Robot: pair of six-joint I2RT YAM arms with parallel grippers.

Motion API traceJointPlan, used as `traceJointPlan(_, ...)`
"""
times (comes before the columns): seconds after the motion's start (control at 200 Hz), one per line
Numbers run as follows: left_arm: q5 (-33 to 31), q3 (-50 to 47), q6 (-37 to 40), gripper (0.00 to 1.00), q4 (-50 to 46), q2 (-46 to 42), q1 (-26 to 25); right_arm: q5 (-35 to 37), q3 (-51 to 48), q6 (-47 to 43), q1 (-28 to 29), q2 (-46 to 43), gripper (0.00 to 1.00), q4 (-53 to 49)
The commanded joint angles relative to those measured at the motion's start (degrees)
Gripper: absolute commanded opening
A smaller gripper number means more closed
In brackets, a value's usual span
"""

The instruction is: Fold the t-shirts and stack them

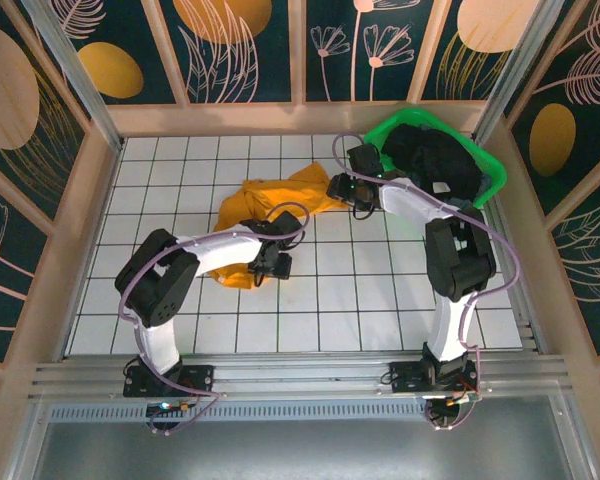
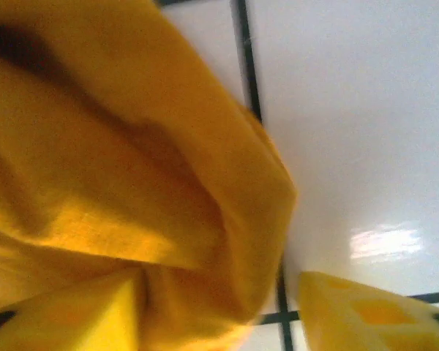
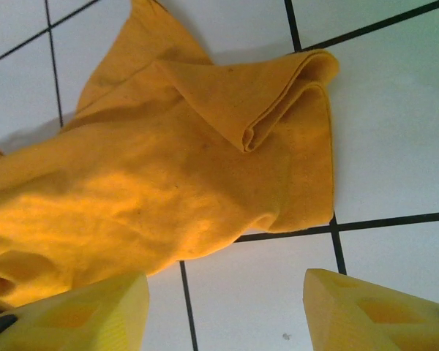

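We see green plastic basket [image 1: 492, 172] holding dark clothes [image 1: 432, 160], orange-yellow cloth t-shirt [image 1: 265, 208] outside, left gripper [image 2: 218, 281] and right gripper [image 3: 225, 281] both spread apart.

No writing, number or brand mark can be read anywhere here. The t-shirt [image 1: 265, 205] is plain cloth, and the wall panels [image 1: 230, 40] carry only painted leaves, flowers and large ovals.

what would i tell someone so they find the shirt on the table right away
Start at the white tiled table and look to its far middle, left of the green basket in the far right corner. The t-shirt is the crumpled heap lying loose on the tiles; it is bright orange-yellow, while the clothes in the basket are black.
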Motion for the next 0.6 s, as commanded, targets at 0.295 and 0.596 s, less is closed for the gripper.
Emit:
traceJointPlan(0.295,-19.63,-2.51,-16.73,0.0,-8.22,-20.35,13.14,1.79,6.92,4.21,-0.79,5.91,0.49,-2.32)
traceJointPlan(0.596,-30.99,5.22,-18.01,0.0,-12.01,-32.93,23.07,3.94,6.65,4.67,1.3,3.13,0.35,-2.01)
